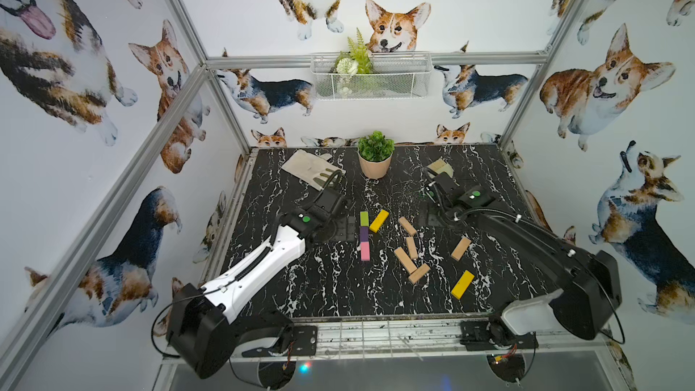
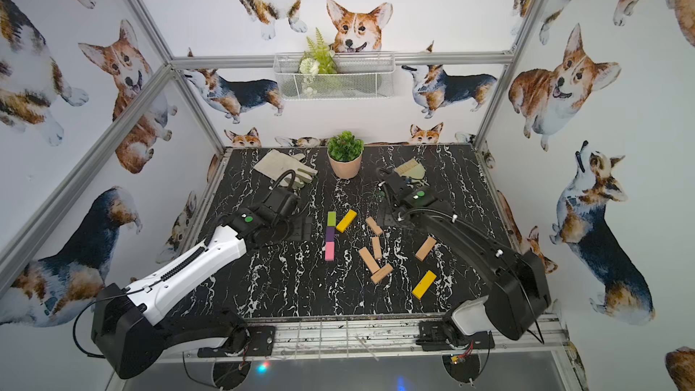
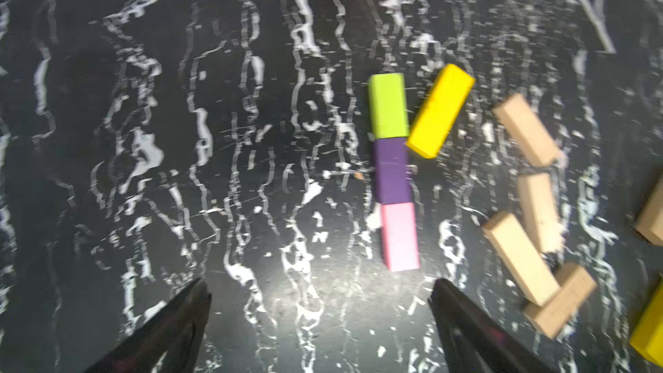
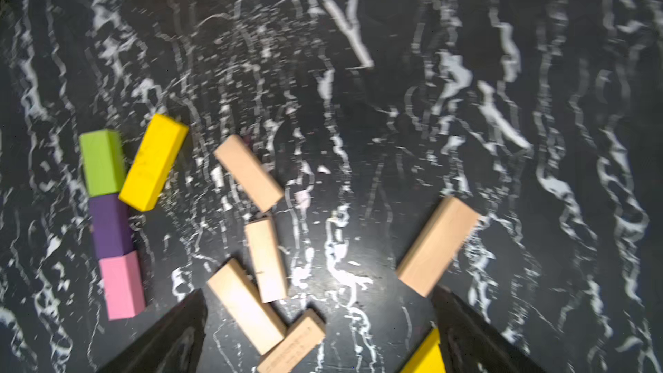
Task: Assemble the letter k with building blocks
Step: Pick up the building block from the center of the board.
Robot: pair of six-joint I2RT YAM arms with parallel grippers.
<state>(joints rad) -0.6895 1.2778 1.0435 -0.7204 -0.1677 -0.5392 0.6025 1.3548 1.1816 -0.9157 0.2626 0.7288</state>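
Note:
A lime green block (image 1: 364, 218), a purple block (image 1: 364, 234) and a pink block (image 1: 365, 251) lie end to end in a straight column. A yellow block (image 1: 378, 220) slants away from the green one's lower end, touching it. To the right lie scattered tan blocks (image 1: 411, 247), one tan block (image 1: 460, 248) apart, and a second yellow block (image 1: 463, 284). My left gripper (image 3: 318, 285) hangs open and empty above bare table, left of the column. My right gripper (image 4: 317, 292) is open and empty too, raised above the tan blocks (image 4: 265, 260).
A potted plant (image 1: 375, 157) stands at the back centre, a pale glove (image 1: 310, 167) at the back left and a small brush (image 1: 440, 167) at the back right. A wire basket (image 1: 370, 75) hangs on the back wall. Metal frame posts border the table.

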